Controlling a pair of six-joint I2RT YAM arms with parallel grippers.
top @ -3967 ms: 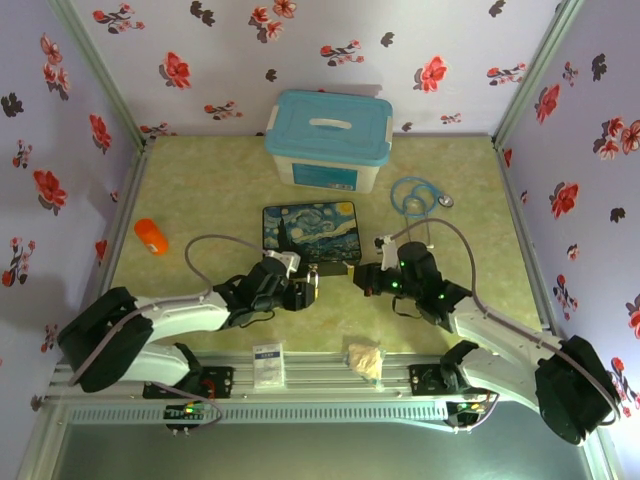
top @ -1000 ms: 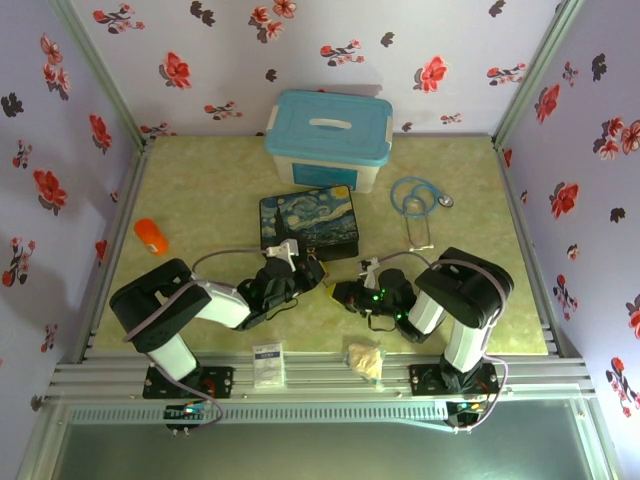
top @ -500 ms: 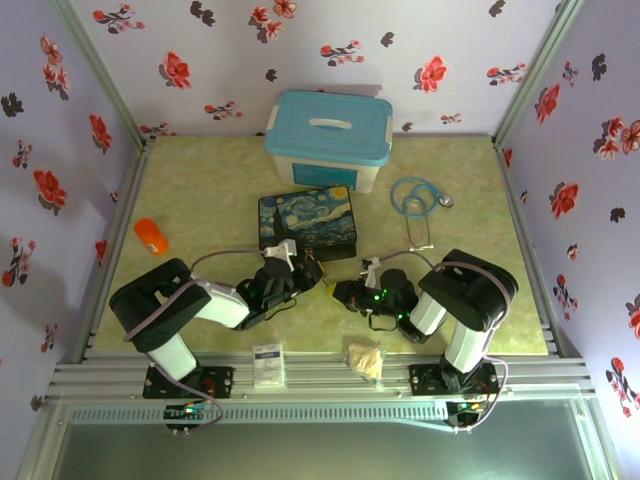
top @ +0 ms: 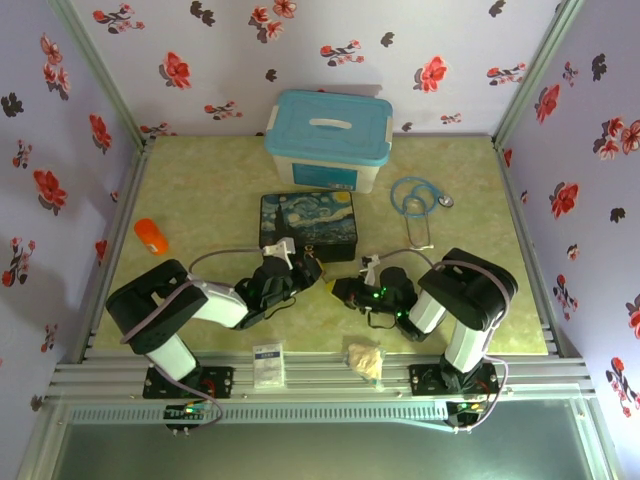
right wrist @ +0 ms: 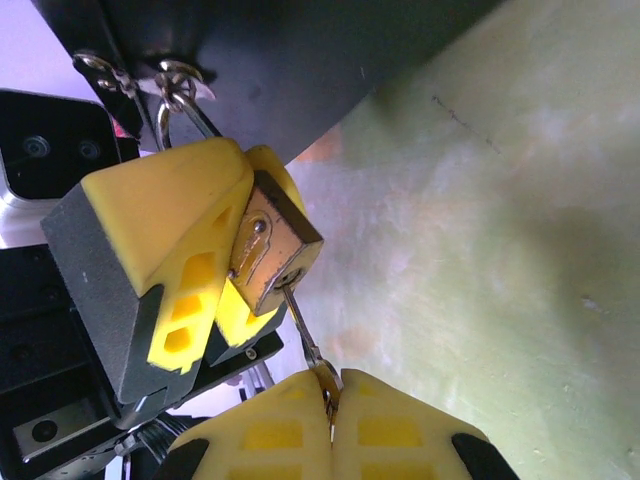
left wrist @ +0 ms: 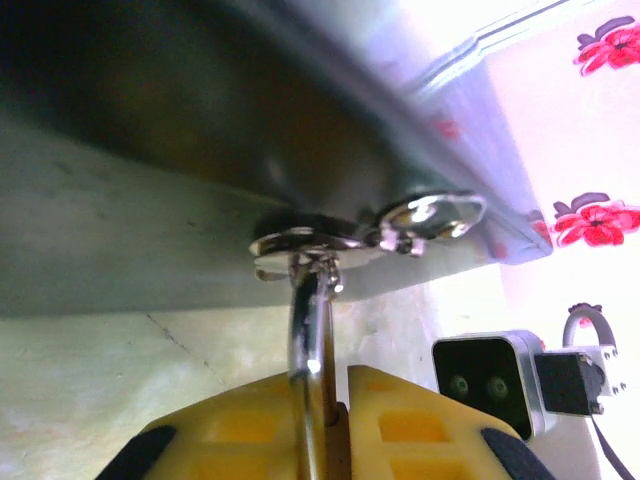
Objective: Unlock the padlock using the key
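Padlock: brass body clamped between the yellow fingers of the left pincer; shackle hooked through the hasp of the painted box. Key: seated in the keyhole, gripped by the closed right pincer. Located at the box's near edge on the counter.

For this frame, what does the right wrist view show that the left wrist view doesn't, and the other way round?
Right wrist view: the padlock with its brass body clamped between the left gripper's fingers, and the key running from the shut right gripper into its underside. Left wrist view: the flowered wall and the right arm's camera module. Both: the left fingers, and the silver shackle hooked through the hasp on the dark box.
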